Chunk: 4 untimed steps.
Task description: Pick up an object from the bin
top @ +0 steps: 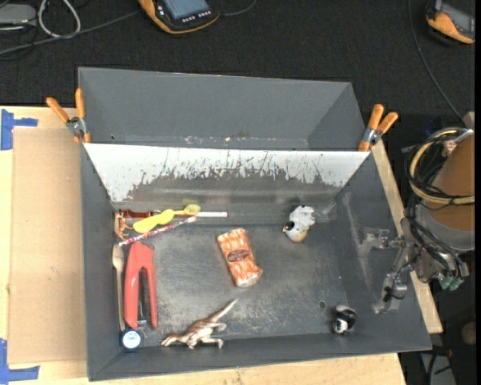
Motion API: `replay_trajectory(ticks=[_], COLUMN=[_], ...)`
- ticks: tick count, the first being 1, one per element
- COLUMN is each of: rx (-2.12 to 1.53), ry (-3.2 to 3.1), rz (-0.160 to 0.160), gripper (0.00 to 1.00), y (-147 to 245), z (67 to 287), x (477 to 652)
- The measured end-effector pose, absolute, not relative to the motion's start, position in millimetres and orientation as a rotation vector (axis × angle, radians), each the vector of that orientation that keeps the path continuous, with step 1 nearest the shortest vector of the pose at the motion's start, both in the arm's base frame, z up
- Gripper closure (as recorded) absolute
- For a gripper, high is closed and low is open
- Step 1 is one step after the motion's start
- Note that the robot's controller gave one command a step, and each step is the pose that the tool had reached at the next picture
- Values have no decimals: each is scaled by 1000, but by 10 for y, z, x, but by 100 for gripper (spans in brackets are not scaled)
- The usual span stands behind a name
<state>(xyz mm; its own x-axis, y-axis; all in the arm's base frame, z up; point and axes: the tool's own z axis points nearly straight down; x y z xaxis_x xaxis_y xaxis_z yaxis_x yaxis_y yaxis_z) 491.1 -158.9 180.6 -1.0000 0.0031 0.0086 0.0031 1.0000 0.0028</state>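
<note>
Presently the gripper (390,289), open or clenched I cannot tell, hangs close by the bin's (224,111) right wall and could scrape it.

Light comes from overhead and lies fairly evenly across the grey bin (305,283); its floor reads mid-grey, with a faint paler sheen toward the middle; the lower band of the far wall (224,165) glares almost white, while the wall above that band is a flat, darker grey; the orange-and-white packet and the red-handled tool (139,285) cast only short, soft shadows; the black surface (305,30) behind the bin is dim.
</note>
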Motion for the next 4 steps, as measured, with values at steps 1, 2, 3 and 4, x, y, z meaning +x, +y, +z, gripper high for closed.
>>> replay_trajectory(ticks=[1,2,3,4], rx=[3,-71,-67,-85], ry=[-3140,-3141,-3137,-3136], rz=[-2,-3,-4,-6], gripper=[0,0,0,0], y=[-1583,-933,-407,-849], z=[1840,1136,559,1255], x=[4931,5098,5105,5469])
